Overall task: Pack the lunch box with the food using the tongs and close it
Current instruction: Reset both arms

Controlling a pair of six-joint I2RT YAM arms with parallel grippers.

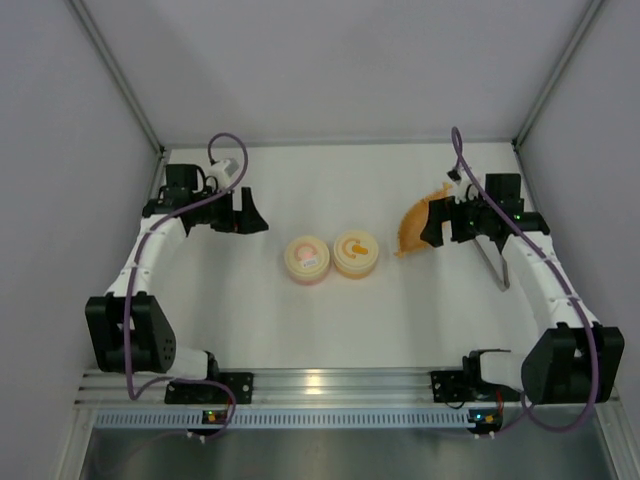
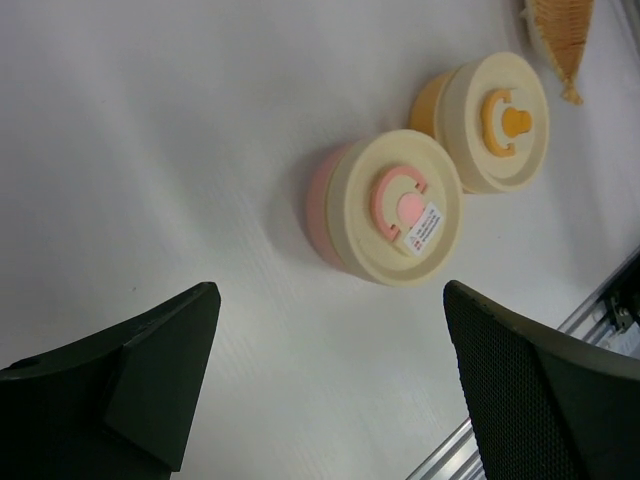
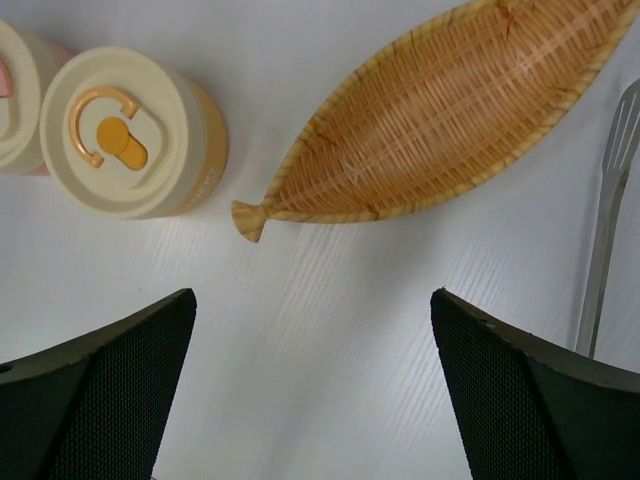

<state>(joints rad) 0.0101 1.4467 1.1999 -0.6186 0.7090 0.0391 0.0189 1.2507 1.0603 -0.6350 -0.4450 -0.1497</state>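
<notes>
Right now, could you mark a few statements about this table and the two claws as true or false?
1. The pink container and the orange container both have lids on. True.
2. The woven leaf dish holds food. False: what shows of it is empty.
3. The right gripper grips the tongs. False: it is open and empty; the tongs lie beside the dish.
4. The left gripper is open and empty. True.

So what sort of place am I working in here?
Probably a lab test cell, not a real kitchen: a white table boxed in by plain pale panel walls, with a metal mounting rail along its near edge.
</notes>
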